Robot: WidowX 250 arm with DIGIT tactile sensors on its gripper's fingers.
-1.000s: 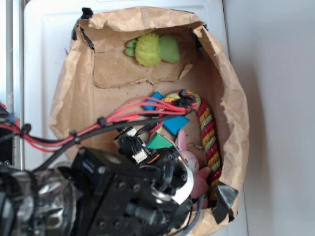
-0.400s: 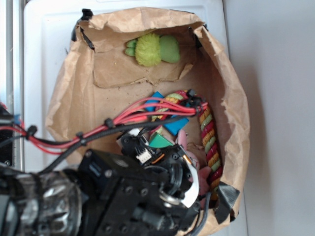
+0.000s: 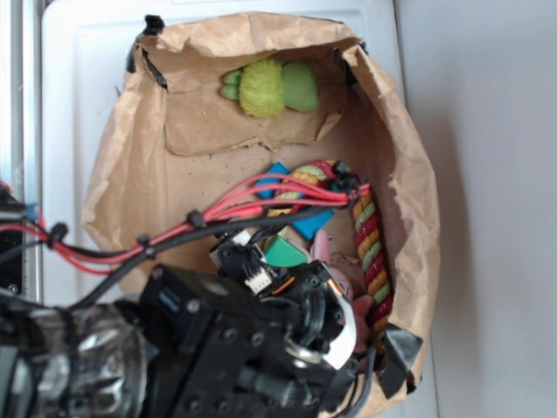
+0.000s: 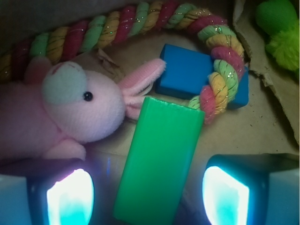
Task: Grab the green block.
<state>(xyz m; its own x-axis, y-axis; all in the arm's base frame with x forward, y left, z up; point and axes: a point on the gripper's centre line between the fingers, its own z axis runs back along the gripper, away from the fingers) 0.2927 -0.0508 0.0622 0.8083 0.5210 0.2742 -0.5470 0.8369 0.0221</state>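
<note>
From the exterior view I see my arm reaching into the brown paper bag [image 3: 130, 165] from the lower left, its black body and the red and black cables [image 3: 218, 209] covering much of the floor. The gripper [image 3: 300, 274] is buried under the wrist here, so I cannot tell its opening from this angle. A corner of the green block [image 3: 285, 252] peeks out just ahead of the wrist, with a blue block [image 3: 312, 223] beyond it and the pink bunny [image 3: 329, 261] to its right. The striped rope [image 3: 370, 248] runs along the bag's right wall. The lime plush toy [image 3: 265, 87] sits well apart at the far end, where the floor is open.

On the wrist view the gripper [image 4: 147, 199] stands wide apart, both glowing fingers [image 4: 70, 199] at the bottom corners, touching nothing I can see. The green block [image 4: 159, 159] lies lengthwise between them, tilted slightly, its near end between the pads with a gap on each side. Its far end touches the rope [image 4: 215, 89] and lies just beside the bunny's [image 4: 75, 103] ear. The blue block [image 4: 187, 70] sits beyond, partly under the rope. Room is tight on the left, where the bunny crowds close to that finger; the right side shows bare floor.
</note>
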